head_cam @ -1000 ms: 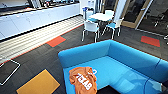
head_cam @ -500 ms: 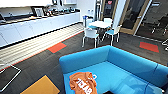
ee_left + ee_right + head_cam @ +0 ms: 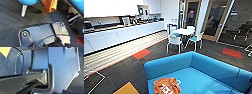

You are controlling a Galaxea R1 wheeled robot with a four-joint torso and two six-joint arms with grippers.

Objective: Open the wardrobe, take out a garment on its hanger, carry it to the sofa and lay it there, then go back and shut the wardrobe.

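Note:
The bright blue sofa takes up the lower right of the head view. The burnt-orange garment lies crumpled on its seat near the front left corner, white letters partly showing. A small white curve at its right edge may be the hanger. In the left wrist view, orange cloth of the garment hangs over the sofa's blue edge, above a white sofa leg and dark carpet. Nothing holds the garment.
Behind the sofa stand a round white table and white-and-blue chairs. A long white kitchen counter runs along the left wall. Glass doors are at the back right. An orange-yellow surface sits at the bottom left.
The whole head picture has shifted, so the camera has moved; the sofa now sits lower. The garment lies in the same spot on the seat.

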